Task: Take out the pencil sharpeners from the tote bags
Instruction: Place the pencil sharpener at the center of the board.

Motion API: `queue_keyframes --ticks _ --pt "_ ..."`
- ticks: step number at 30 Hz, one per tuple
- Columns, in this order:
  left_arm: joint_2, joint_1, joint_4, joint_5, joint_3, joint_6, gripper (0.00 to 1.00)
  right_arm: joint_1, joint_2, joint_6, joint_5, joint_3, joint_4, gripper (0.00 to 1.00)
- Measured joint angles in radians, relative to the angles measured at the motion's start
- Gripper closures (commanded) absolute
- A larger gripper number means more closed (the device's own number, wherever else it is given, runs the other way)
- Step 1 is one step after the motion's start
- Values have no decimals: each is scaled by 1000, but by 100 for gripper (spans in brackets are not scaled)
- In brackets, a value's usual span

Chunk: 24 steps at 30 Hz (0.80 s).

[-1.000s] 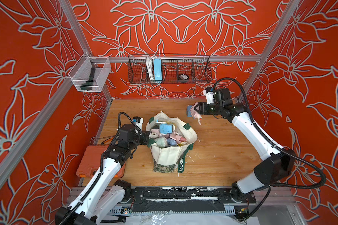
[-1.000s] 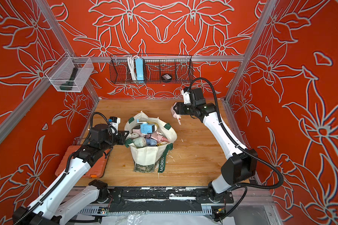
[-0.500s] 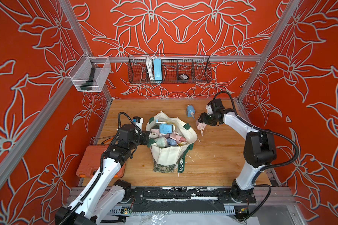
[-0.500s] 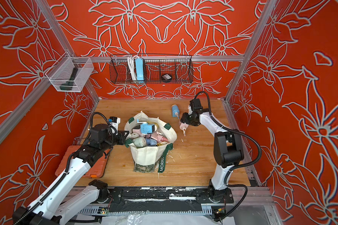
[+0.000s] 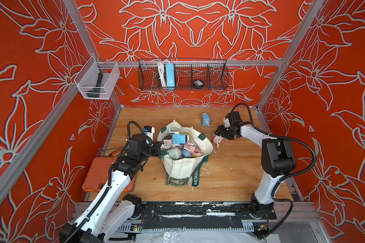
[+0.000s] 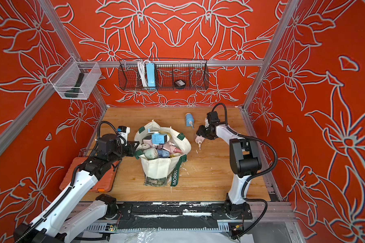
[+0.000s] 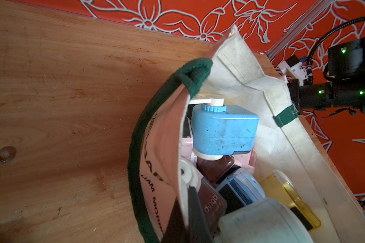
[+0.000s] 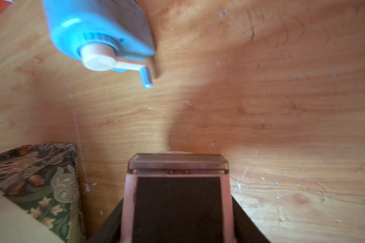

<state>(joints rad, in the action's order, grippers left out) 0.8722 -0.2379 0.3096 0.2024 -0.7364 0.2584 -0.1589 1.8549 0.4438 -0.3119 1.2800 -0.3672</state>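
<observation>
The cream tote bag (image 5: 183, 168) (image 6: 158, 168) stands open mid-table, filled with several pencil sharpeners; a blue one (image 5: 179, 138) (image 7: 223, 130) lies on top. My left gripper (image 5: 158, 146) (image 7: 184, 205) is shut on the bag's left rim, with the canvas pinched between its fingers. Right of the bag, my right gripper (image 5: 219, 134) (image 8: 177, 210) is shut on a pink sharpener (image 5: 216, 139) (image 8: 177, 168), low over the wood with its crank pointing down. Another blue sharpener (image 5: 205, 120) (image 6: 189, 120) (image 8: 97, 31) lies on the table behind it.
An orange plastic case (image 5: 97, 174) lies under my left arm at the table's left edge. A wire basket (image 5: 182, 75) with a blue power strip and a clear bin (image 5: 96, 82) hang on the walls. Pencil shavings are scattered around the bag.
My right arm has folded in and come down toward the table beside the bag, carrying the pink sharpener. The left arm and the bag have not moved.
</observation>
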Motion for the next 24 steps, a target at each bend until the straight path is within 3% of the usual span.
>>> queue_keyframes --ticks 8,19,24 --pt "0 0 0 0 0 0 100 2 1 -1 85 -5 -23 16" --pt "0 0 1 -2 0 0 100 -7 -23 -38 338 48 -184 6" --pt "0 0 2 -5 0 0 100 -21 -47 -70 418 103 -257 5"
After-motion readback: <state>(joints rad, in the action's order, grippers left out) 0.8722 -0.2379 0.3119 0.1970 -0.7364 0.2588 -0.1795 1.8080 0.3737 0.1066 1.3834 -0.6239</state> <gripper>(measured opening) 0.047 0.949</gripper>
